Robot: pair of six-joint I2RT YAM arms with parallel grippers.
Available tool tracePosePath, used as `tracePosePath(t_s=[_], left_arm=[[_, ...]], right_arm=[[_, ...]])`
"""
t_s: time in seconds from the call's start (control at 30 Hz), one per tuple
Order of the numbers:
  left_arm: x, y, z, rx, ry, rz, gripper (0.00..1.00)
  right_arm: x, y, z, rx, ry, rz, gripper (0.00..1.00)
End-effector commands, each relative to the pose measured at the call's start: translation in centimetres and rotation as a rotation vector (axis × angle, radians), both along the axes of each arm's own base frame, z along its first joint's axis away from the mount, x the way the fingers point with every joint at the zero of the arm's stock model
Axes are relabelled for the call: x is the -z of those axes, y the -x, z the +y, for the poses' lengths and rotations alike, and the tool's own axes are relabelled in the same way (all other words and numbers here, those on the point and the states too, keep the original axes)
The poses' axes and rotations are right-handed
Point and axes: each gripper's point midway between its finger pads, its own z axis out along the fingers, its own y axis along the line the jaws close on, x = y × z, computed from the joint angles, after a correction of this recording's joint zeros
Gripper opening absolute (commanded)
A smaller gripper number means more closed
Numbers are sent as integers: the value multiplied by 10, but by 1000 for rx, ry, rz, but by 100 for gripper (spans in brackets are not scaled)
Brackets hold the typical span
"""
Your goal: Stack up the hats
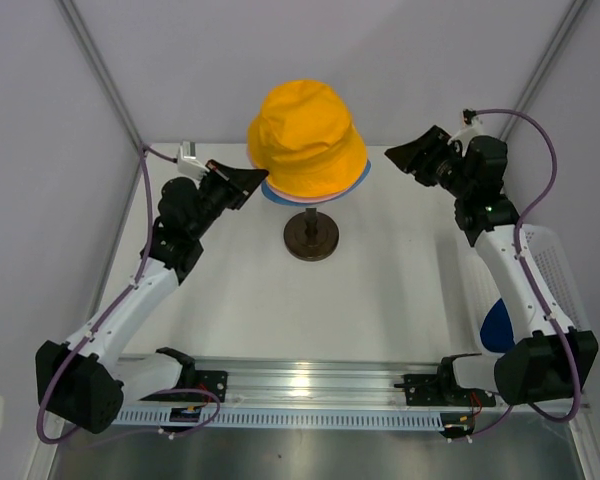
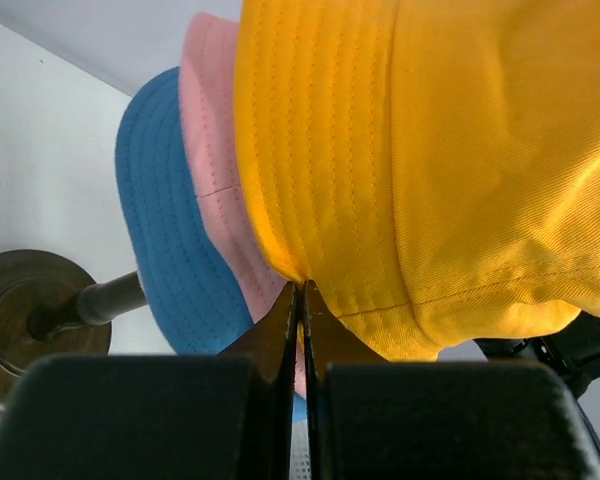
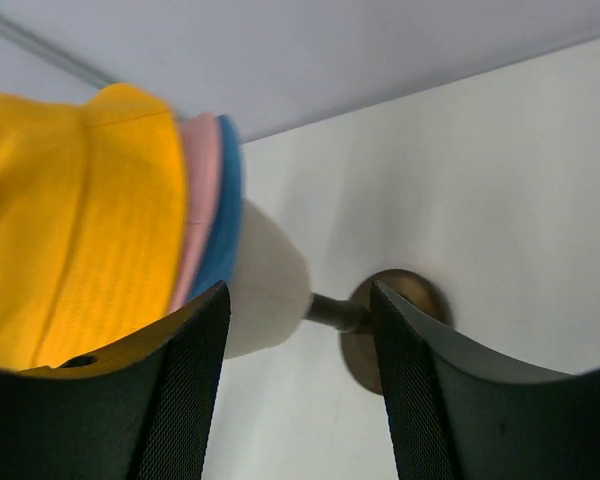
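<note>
The yellow-orange hat (image 1: pixel 305 135) sits on top of the pink hat (image 1: pixel 280 192) and the light blue hat (image 1: pixel 358 177) on the cream head form, whose dark brown base (image 1: pixel 311 237) stands on the table. My left gripper (image 1: pixel 242 180) is shut on the yellow hat's left brim; the left wrist view shows the jaws (image 2: pixel 301 287) pinched at the yellow brim (image 2: pixel 430 150), next to the pink (image 2: pixel 215 150) and blue (image 2: pixel 165 220) brims. My right gripper (image 1: pixel 405 158) is open and empty, right of the stack. The navy hat (image 1: pixel 495 325) lies mostly hidden behind my right arm.
A white mesh basket (image 1: pixel 555 260) stands at the right edge. The right wrist view shows the head form (image 3: pixel 265 280), its stem and its base (image 3: pixel 365 340) between my open fingers (image 3: pixel 298 290). Grey walls enclose the table on three sides.
</note>
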Motion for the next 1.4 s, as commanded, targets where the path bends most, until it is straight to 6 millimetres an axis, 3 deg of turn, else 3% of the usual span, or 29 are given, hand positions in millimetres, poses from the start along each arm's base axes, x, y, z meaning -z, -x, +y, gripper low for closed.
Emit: tracePosePath(t_s=[0.0, 0.03, 0.1, 0.13, 0.17, 0.2, 0.23, 0.27, 0.3, 0.33, 0.37, 0.43, 0.47, 0.5, 0.53, 0.57, 0.6, 0.7, 0.77, 0.9, 1.1, 1.37], left_arm=[[63, 6, 3, -27, -88, 154, 1], [65, 6, 4, -32, -88, 156, 1], [68, 8, 5, -34, -96, 152, 1], [67, 10, 7, -35, -98, 149, 1], [66, 12, 8, -36, -105, 149, 1], [63, 13, 9, -38, -119, 134, 2], [56, 16, 12, -42, -120, 117, 3], [54, 19, 13, -45, -129, 112, 11], [47, 22, 16, -49, -145, 84, 18], [40, 24, 20, -61, -153, 58, 27], [22, 32, 24, -68, -153, 6, 51], [6, 40, 36, -102, -207, -42, 73], [-16, 52, 46, -120, -243, -98, 95], [-23, 58, 52, -133, -270, -118, 100], [-28, 65, 56, -135, -294, -135, 99], [-47, 77, 62, -143, -303, -183, 100], [-54, 83, 66, -143, -343, -213, 100], [-54, 100, 69, -110, -401, -236, 99], [-42, 103, 67, -84, -419, -214, 99], [-15, 104, 60, -38, -433, -175, 99], [6, 101, 50, 25, -450, -137, 99], [16, 101, 50, 32, -459, -126, 99]], right_arm=[[11, -7, -47, 182, 88, 42, 62], [10, -5, -60, 230, 95, 49, 63], [28, 0, -88, 318, 122, 118, 71], [36, 1, -115, 421, 141, 146, 74], [35, 10, -131, 481, 149, 155, 81], [52, 20, -141, 523, 173, 213, 84], [57, 27, -150, 568, 187, 233, 88], [56, 38, -168, 671, 220, 229, 93], [70, 49, -178, 717, 251, 274, 95], [72, 59, -198, 822, 304, 286, 98], [74, 68, -208, 880, 327, 300, 99], [74, 97, -232, 1011, 393, 335, 99], [77, 115, -237, 1041, 422, 373, 100], [74, 127, -243, 1080, 434, 385, 99], [71, 141, -251, 1142, 440, 396, 99], [68, 152, -253, 1167, 442, 404, 99], [67, 175, -255, 1196, 443, 421, 99], [56, 214, -265, 1316, 397, 407, 99], [51, 240, -270, 1403, 340, 382, 99], [79, 263, -266, 1462, 265, 508, 99], [119, 260, -262, 1463, 330, 707, 99], [163, 237, -253, 1336, 392, 762, 97]])
